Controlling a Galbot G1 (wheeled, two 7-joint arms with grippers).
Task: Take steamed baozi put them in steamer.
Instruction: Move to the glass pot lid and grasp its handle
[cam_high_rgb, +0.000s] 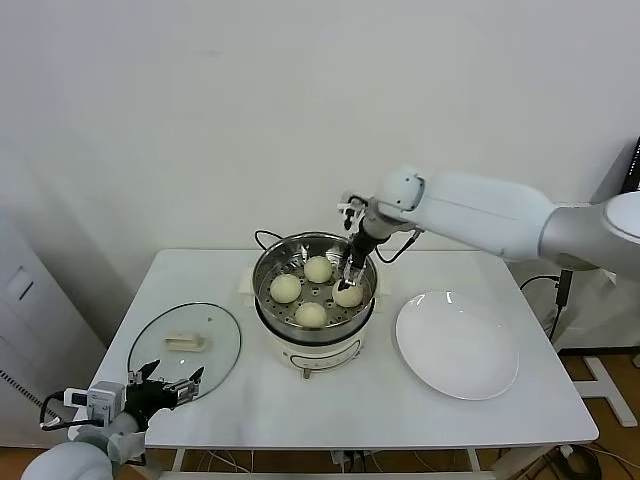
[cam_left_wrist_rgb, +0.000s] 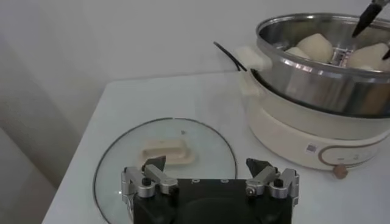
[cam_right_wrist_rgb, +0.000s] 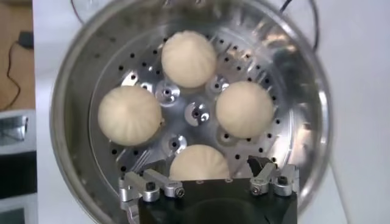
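Shiny perforated metal steamer (cam_high_rgb: 268, 272) — smooth matt baozi (cam_high_rgb: 286, 288)

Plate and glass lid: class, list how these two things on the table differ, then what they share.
The plate is solid white; the glass lid is see-through. The plate lies on the robot's right of the steamer, the glass lid on its left. The glass lid carries a white handle; the plate is bare. Both are round and lie flat on the table.

Our right arm (cam_high_rgb: 500, 220) wears smooth, rounded white shells, with thin black cables looping at the wrist. Our right gripper (cam_right_wrist_rgb: 208, 176) has a black body, silver finger links with dark screws, and black tips. Our left gripper (cam_left_wrist_rgb: 207, 173) looks the same.
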